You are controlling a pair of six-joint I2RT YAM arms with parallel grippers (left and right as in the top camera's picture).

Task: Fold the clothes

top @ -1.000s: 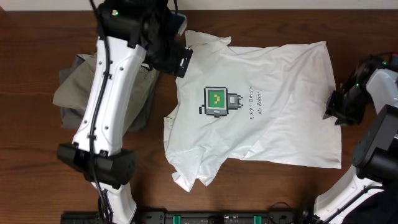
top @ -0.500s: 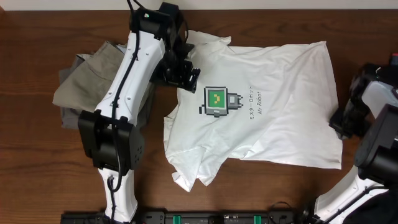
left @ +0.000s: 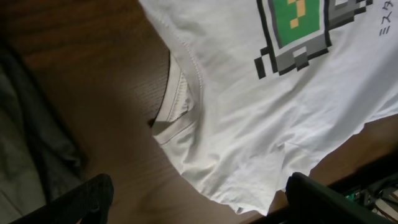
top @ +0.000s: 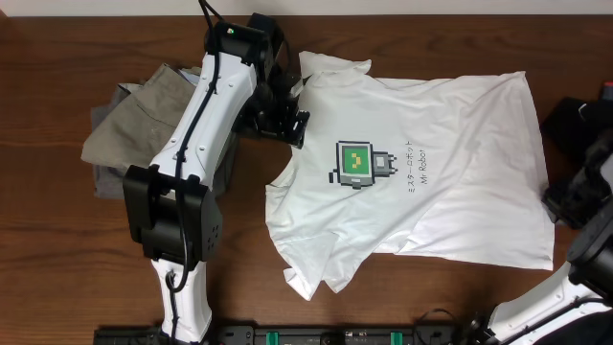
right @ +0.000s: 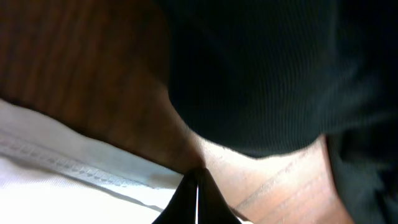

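The clothes, a white T-shirt (top: 450,192) with a green-and-grey robot print (top: 362,165), lie spread flat on the wooden table, collar toward the left. My left gripper (top: 285,120) hovers open beside the collar; in the left wrist view its fingers straddle the collar (left: 180,99) and a sleeve of the T-shirt (left: 249,124), and the gripper (left: 199,208) holds nothing. At the shirt's right edge my right gripper (top: 556,199) is shut on the hem. In the right wrist view the gripper (right: 198,186) pinches the stitched hem (right: 62,162).
Khaki and grey trousers (top: 144,125) are piled left of the left arm, dark in the left wrist view (left: 31,124). A black garment (top: 575,120) lies at the right table edge, filling the top of the right wrist view (right: 261,74). Arm bases stand along the front edge.
The right gripper closed on the hem and moved right, dragging the whole T-shirt rightward. The left arm came down beside the collar and stayed open.
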